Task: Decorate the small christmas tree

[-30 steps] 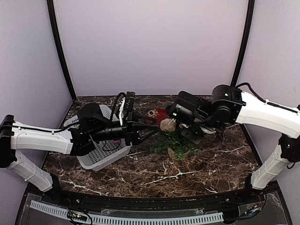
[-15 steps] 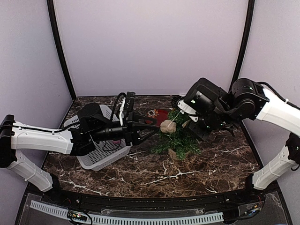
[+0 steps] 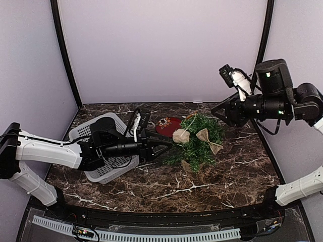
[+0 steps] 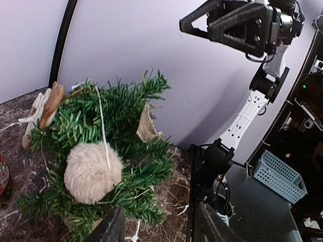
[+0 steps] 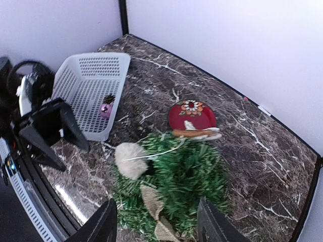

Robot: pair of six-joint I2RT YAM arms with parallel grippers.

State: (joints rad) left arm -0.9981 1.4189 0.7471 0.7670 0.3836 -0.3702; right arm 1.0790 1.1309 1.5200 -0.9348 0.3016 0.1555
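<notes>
Tree [image 3: 194,143] sits mid-frame in the top view, just below and right of the red plate [image 3: 168,125], and it looks to be standing in its pot.

Already on it:
- a fluffy pom-pom [image 3: 180,136] on the left side
- a burlap bow [image 3: 207,136] on the right
- a brown-and-white wooden-looking piece [image 5: 194,133] at the top edge, by the plate

So I'd call it well along, maybe past halfway.

The white basket [image 5: 83,85] at the left has a pink bauble [image 5: 106,110] in it. There's also something small and dark beside the bauble that I can't make out. That's likely what's left to hang.

Left gripper [image 3: 165,147] is low at centre-left. Its tips are just beside the pom-pom, with the fingers apart and nothing between them. Right gripper [image 3: 225,110] hangs high at the upper right, well clear of the tree, also spread and empty.

My guess is one of them needs to go to the basket next.
</notes>
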